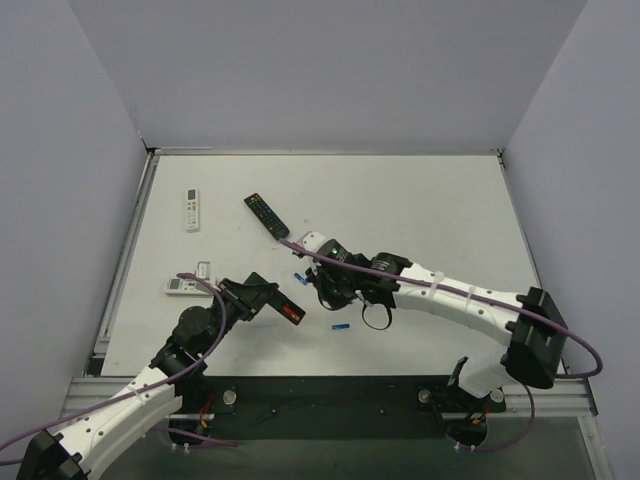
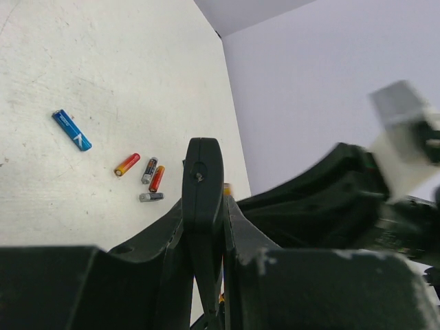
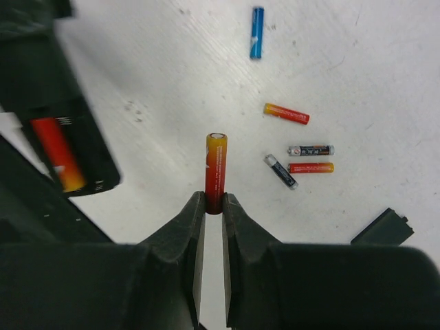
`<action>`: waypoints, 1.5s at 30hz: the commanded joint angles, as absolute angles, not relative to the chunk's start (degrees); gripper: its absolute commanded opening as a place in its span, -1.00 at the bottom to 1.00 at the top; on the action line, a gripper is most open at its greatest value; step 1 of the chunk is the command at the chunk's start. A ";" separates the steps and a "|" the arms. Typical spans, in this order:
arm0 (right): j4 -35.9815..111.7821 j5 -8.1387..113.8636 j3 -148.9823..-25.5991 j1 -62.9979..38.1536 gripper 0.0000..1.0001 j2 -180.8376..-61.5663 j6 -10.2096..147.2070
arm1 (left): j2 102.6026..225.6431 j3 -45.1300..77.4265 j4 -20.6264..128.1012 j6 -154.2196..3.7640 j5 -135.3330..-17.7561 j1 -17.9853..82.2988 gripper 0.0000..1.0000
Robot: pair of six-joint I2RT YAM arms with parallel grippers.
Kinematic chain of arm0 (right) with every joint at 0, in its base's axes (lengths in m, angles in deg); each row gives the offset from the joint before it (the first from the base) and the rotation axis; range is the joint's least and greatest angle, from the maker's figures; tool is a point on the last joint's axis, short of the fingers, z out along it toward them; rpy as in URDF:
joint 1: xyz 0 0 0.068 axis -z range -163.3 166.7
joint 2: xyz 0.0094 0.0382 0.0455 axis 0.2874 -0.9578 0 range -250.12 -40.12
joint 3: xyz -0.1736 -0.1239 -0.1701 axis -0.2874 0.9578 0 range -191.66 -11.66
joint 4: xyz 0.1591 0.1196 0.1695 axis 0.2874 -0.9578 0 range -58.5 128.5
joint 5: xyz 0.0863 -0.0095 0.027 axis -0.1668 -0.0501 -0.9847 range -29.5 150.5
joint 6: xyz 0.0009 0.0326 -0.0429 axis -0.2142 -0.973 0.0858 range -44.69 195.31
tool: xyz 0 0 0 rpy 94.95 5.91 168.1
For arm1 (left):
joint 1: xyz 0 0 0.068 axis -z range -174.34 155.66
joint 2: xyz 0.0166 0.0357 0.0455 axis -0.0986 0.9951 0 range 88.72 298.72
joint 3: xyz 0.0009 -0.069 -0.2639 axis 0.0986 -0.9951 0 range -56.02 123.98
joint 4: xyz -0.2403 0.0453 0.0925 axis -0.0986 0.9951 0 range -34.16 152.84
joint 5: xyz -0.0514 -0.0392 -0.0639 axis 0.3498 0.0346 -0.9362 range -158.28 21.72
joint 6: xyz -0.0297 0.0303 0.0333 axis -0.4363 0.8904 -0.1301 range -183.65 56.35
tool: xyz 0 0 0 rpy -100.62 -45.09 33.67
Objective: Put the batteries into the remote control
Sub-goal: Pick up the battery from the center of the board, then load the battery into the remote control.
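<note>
My left gripper is shut on the slim black remote control and holds it above the table. Its battery bay faces my right gripper, with one red-orange battery lying in the bay. My right gripper is shut on another red-orange battery, which points forward, just right of the remote. Several loose batteries lie on the table: a blue one, a red-orange one, and a cluster. The black back cover lies at the right.
A black remote with coloured buttons lies at the back centre. Two white remotes lie on the left. A blue battery lies near the front. Grey walls enclose the table on three sides.
</note>
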State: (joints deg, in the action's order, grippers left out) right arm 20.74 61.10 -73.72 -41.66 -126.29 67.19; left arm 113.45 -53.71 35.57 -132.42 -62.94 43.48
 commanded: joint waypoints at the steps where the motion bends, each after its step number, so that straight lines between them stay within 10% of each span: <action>1: 11.35 59.20 -79.76 -43.59 -1.00 -119.40 64.33 | 115.95 -58.22 25.71 -132.11 -65.12 43.45 -1.00; 45: -4.57 51.01 -98.58 -48.16 -0.98 -130.91 60.99 | 117.98 -57.78 16.55 -138.44 -67.67 43.54 -1.00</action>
State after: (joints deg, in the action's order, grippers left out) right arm -1.78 50.57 -96.23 -47.85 -130.38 60.59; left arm 118.15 -53.74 21.67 -137.80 -67.05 43.48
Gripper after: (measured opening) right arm 0.077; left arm 0.258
